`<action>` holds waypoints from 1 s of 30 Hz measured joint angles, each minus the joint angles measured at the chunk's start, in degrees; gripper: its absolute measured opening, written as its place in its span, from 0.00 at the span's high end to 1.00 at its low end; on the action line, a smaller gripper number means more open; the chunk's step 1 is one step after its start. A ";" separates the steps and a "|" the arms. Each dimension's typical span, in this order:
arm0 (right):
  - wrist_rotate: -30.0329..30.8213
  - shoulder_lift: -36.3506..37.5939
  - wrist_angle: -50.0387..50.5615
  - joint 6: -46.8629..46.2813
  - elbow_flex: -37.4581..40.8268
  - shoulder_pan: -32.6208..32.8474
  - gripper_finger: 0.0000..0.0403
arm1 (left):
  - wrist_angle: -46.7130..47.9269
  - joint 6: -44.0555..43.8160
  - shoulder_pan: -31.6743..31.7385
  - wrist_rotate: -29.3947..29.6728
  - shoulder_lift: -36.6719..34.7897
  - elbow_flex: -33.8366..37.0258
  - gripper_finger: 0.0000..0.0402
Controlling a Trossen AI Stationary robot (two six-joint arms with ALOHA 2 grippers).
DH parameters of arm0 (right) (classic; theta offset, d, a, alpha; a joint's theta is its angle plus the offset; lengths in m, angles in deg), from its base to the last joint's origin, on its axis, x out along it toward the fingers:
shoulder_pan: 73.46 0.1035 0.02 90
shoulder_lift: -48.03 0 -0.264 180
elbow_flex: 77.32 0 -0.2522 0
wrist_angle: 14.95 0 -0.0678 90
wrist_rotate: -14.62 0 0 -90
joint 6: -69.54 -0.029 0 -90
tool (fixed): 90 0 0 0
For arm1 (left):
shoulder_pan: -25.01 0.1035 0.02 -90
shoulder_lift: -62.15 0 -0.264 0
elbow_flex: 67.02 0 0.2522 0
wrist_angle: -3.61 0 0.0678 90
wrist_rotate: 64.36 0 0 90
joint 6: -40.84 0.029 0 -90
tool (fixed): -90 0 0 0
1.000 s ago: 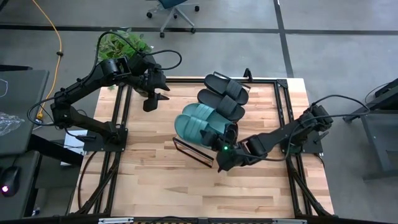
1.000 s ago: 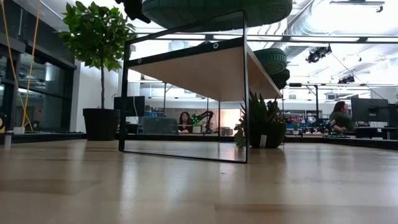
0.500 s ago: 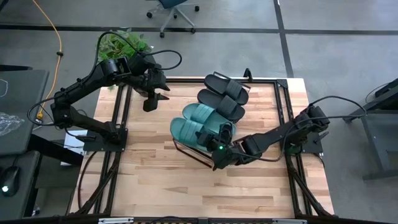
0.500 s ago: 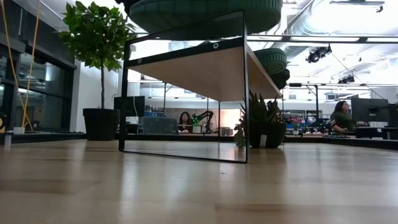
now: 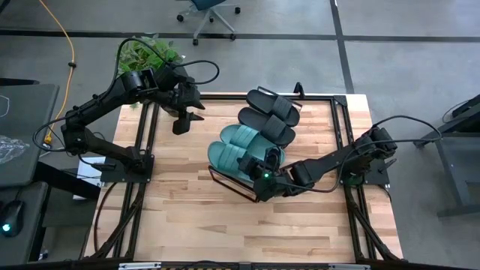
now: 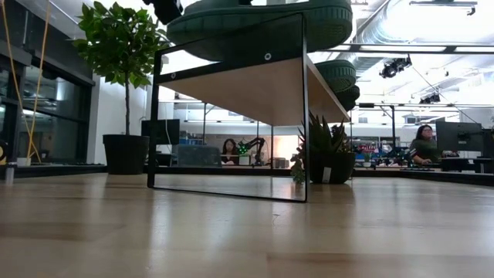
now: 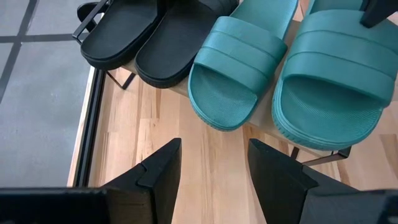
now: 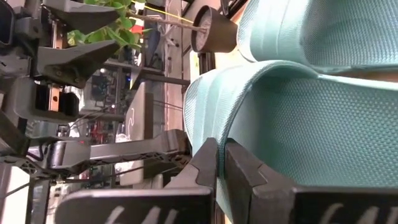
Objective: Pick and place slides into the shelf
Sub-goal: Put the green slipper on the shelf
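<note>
- Slides: all four lay on the shelf (image 5: 225, 182); right gripper (image 5: 264, 187) was clenched on the nearest teal slide's (image 5: 234, 158) edge.
- Left gripper (image 5: 187, 118) hung released, well apart.
- Risk: withdrawing unreleased could drag that slide off.

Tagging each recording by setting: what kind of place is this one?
Probably a robotics lab in an open office: polished concrete floor, a rolling office chair, potted plants, and people at monitors behind the wooden table.

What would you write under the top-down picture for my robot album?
Right gripper pinches a teal slide on the shelf beside three others.
</note>
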State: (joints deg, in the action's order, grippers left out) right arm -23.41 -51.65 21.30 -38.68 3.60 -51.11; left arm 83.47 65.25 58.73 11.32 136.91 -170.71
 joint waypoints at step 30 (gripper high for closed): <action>-4.08 -0.87 3.05 -2.36 -0.11 -2.47 1.00 | 0.00 0.01 0.00 0.03 0.00 0.00 0.57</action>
State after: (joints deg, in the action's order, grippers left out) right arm -27.49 -52.52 24.35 -41.04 3.49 -53.58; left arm 83.47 65.26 58.73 11.35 136.91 -170.71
